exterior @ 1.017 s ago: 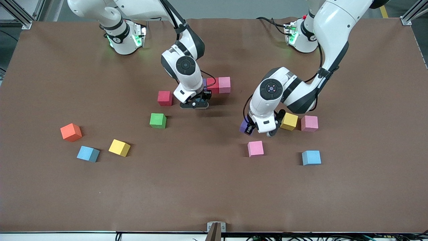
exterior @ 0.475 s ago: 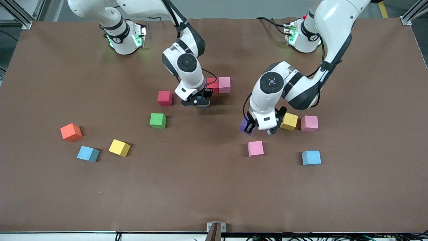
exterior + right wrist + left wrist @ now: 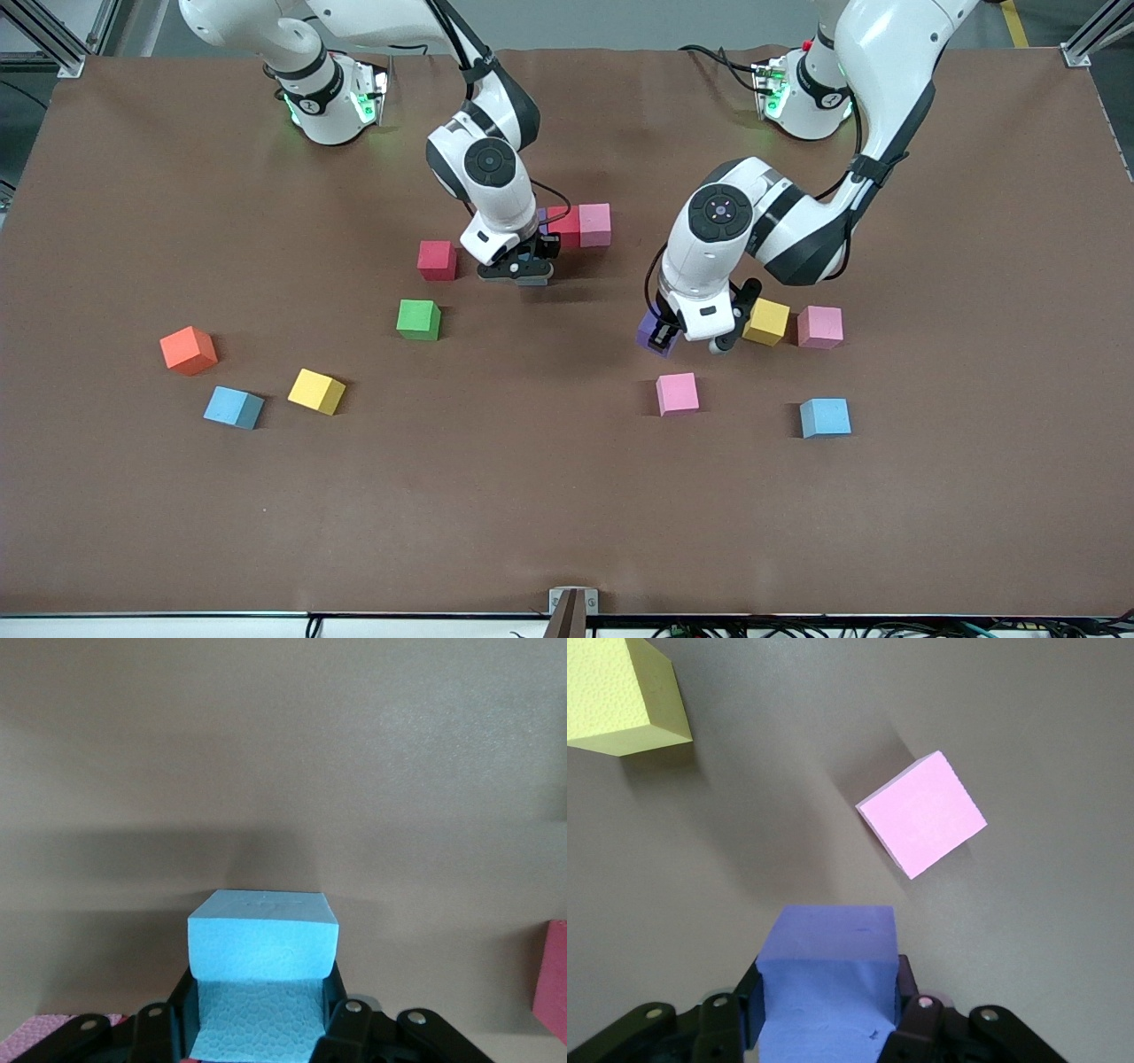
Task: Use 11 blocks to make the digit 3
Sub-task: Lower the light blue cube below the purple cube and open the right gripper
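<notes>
Currently left gripper (image 3: 658, 338) is clamped on a purple cube (image 3: 826, 979), fingers (image 3: 914, 1019) pressed to its sides, over the table (image 3: 549, 496) beside a yellow cube (image 3: 766, 321), pink cube (image 3: 921, 813) nearby; right gripper (image 3: 523, 271) pinches a light blue cube (image 3: 263, 967), low beside the purple, red (image 3: 564, 225), pink row (image 3: 594, 224); other cubes lie scattered.

Both arms are bent low over the table, wrists pointed down. The left gripper (image 3: 828, 1028) is clamped on a purple block (image 3: 826, 979), held square between its fingers (image 3: 914, 1028). The right gripper (image 3: 260, 1028) is closed too, with a light blue block (image 3: 263, 979) pinched between the fingers (image 3: 344, 1023).
</notes>
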Robot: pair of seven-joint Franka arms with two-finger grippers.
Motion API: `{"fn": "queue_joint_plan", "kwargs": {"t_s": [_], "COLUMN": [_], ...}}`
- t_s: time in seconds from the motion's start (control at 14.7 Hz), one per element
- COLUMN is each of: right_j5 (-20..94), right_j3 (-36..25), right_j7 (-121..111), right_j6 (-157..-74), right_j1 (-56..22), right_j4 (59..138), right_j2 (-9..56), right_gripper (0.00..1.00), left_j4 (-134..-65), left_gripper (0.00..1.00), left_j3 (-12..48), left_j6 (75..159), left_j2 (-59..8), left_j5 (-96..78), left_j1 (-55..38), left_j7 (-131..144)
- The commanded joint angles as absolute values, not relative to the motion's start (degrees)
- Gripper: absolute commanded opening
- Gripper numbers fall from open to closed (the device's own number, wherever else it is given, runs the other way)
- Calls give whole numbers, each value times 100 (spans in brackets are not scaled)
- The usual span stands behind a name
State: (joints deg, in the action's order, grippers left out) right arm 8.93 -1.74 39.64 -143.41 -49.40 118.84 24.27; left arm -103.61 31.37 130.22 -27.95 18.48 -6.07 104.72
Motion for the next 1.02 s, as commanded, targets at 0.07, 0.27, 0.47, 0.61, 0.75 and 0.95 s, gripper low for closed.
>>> {"fn": "queue_joint_plan", "kwargs": {"t_s": [0.07, 0.27, 0.47, 0.61, 0.75, 0.95], "right_j5": [835, 844, 844, 844, 835, 835], "right_j3": [-193, -176, -132, -132, -123, -123], "right_j7": [4017, 4017, 4017, 4017, 4008, 3990], "right_j6": [-14432, -14432, -14432, -14432, -14432, -14414], "right_j1": [-4992, -4992, -4992, -4992, -4992, -4992], "right_j4": [12120, 12120, 12120, 12120, 12120, 12120], "right_j2": [2215, 2215, 2215, 2224, 2241, 2241], "right_gripper": [27, 27, 27, 27, 27, 27], "left_j4": [-10459, -10459, -10450, -10450, -10450, -10450], "left_gripper": [40, 40, 40, 40, 40, 40], "left_j3": [3173, 3173, 3173, 3173, 3173, 3173], "left_j6": [12955, 12955, 12955, 12955, 12955, 12955], "left_j2": [-2646, -2654, -2654, -2654, -2654, -2663], "left_j5": [1854, 1854, 1854, 1854, 1854, 1854], "left_j1": [-571, -571, -580, -580, -580, -571], "left_j7": [10441, 10468, 10494, 10512, 10521, 10521]}}
